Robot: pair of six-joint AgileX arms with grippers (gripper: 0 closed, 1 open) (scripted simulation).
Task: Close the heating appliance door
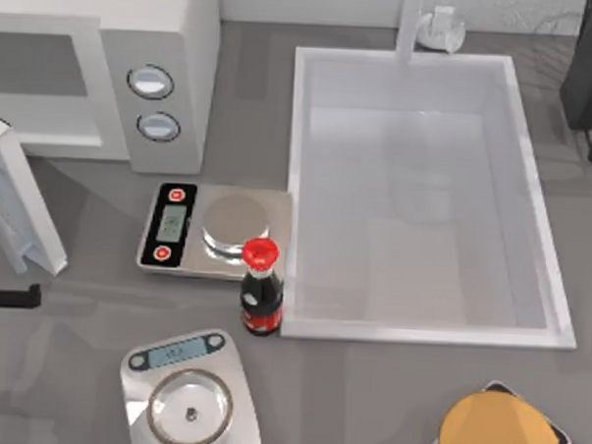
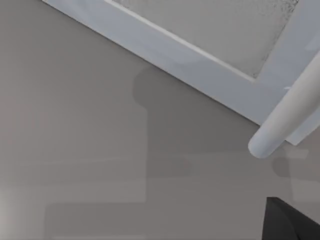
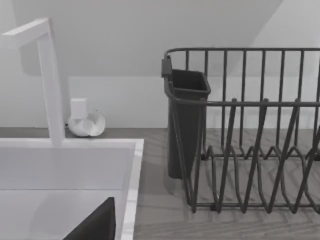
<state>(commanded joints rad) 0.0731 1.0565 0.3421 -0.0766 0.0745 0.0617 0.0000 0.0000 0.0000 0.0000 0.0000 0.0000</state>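
The heating appliance (image 1: pixel 176 40) is a white microwave at the table's back left, with two round dials on its grey panel (image 1: pixel 154 103). Its cavity stands exposed, and the door (image 1: pixel 17 205) is swung out toward the front at the far left. My left gripper (image 1: pixel 3 298) is a dark shape at the left edge, just in front of the door's free end. In the left wrist view the door's white frame (image 2: pixel 200 60) and pale window pass close by, with a white bar handle (image 2: pixel 290 112) beside a dark part of that gripper (image 2: pixel 292 222). A dark part of my right gripper (image 3: pixel 95 225) overlaps the sink's corner in the right wrist view.
A digital scale (image 1: pixel 212 230) sits in front of the microwave and a cola bottle (image 1: pixel 261 289) stands at the corner of the sink (image 1: pixel 557 322). A second scale (image 1: pixel 190 399) lies at the front. A dark dish rack (image 3: pixel 250 130) stands beyond the sink, near a white faucet (image 3: pixel 47 75).
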